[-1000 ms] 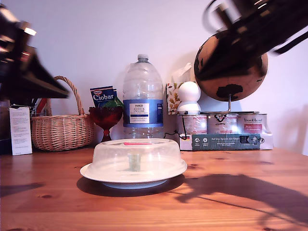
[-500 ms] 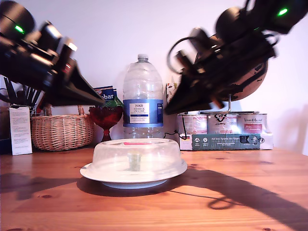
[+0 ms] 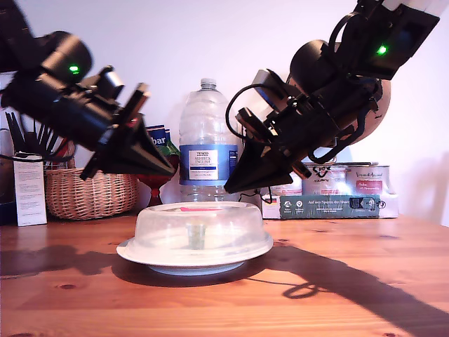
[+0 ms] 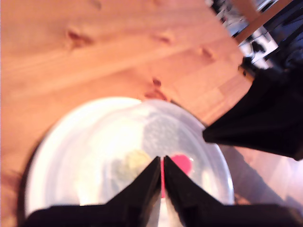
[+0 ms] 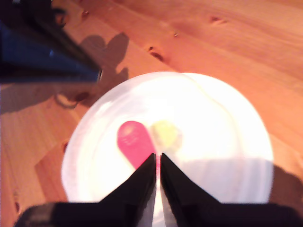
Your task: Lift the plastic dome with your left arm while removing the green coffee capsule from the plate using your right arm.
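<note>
The plastic dome (image 3: pixel 196 225) sits down over the white plate (image 3: pixel 133 250), its red tab (image 3: pixel 200 208) on top. The green coffee capsule (image 3: pixel 195 236) stands upright under it, seen dimly through the plastic. My first gripper (image 3: pixel 174 172), on the exterior view's left, is shut and hovers above the dome's edge, holding nothing. Its tips (image 4: pixel 161 158) point between the capsule (image 4: pixel 132 163) and the tab (image 4: pixel 182 163). My second gripper (image 3: pixel 226 191), on the exterior view's right, is also shut and empty above the dome (image 5: pixel 213 142), with its tips (image 5: pixel 157 154) beside the tab (image 5: pixel 132 142).
Behind the plate stands a tall water bottle (image 3: pixel 208 140). A wicker basket (image 3: pixel 88 193) and a white box (image 3: pixel 29 189) are at the exterior view's back left. Cans and a dark box (image 3: pixel 330 203) are at its back right.
Both arms have swung down and inward from the exterior view's upper corners, and their tips now hang just above the dome. Dome, plate and capsule have not moved.
</note>
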